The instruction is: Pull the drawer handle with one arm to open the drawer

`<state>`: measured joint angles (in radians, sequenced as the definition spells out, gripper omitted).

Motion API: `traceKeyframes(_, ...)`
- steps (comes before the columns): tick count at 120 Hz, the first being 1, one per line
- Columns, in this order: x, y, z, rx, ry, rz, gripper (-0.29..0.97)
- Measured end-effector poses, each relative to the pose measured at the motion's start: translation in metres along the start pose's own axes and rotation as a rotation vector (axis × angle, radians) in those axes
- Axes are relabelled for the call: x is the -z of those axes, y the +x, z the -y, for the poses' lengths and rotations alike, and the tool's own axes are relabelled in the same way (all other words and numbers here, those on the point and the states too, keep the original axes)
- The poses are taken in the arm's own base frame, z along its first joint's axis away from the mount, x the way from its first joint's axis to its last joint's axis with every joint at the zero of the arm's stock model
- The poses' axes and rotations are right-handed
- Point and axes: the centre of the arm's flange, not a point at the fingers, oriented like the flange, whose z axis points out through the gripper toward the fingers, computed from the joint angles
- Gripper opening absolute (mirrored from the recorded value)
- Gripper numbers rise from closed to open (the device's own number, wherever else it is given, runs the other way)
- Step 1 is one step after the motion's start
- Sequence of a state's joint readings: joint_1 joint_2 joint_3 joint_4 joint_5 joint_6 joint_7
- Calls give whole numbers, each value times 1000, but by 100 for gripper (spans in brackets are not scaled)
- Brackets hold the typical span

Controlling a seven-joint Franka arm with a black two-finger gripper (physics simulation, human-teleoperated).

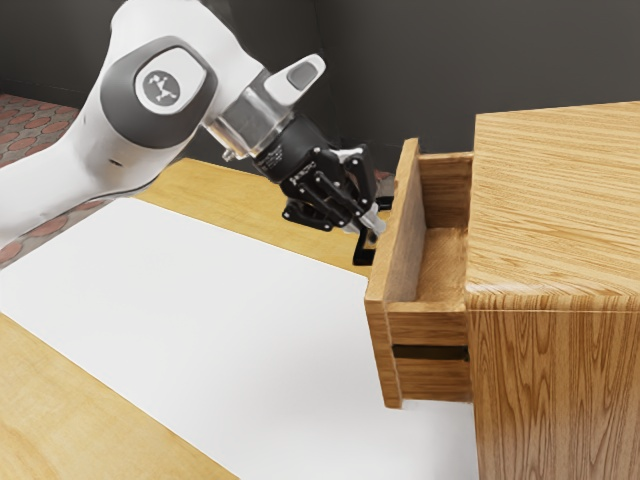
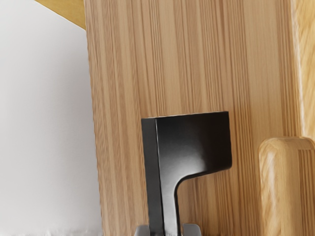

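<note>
Wood drawer (image 1: 405, 250) part-open in cabinet (image 1: 555, 300) | fingers (image 1: 372, 223) clamp blk handle (image 2: 187, 142)

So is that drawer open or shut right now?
Partly open: the drawer front stands clear of the cabinet, with its inside showing between them. The gripper is at its black handle.
</note>
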<state>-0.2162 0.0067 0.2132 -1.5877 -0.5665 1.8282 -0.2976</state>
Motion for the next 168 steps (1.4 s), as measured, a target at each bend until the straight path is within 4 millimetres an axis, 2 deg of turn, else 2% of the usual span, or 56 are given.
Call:
traceKeyframes(11, 12, -3, 20, 23, 15, -13, -7)
traceKeyframes(19, 16, -2, 27, 27, 32, -22, -7)
traceKeyframes(62, 16, -5, 32, 6, 80, -31, -5)
traceKeyframes(88, 31, -10, 51, 28, 98, -55, -8)
traceKeyframes(105, 33, -10, 54, 22, 101, -56, -11)
traceKeyframes(136, 51, -16, 53, 6, 94, -89, -10)
traceKeyframes(168, 67, -19, 75, 31, 102, -109, -9)
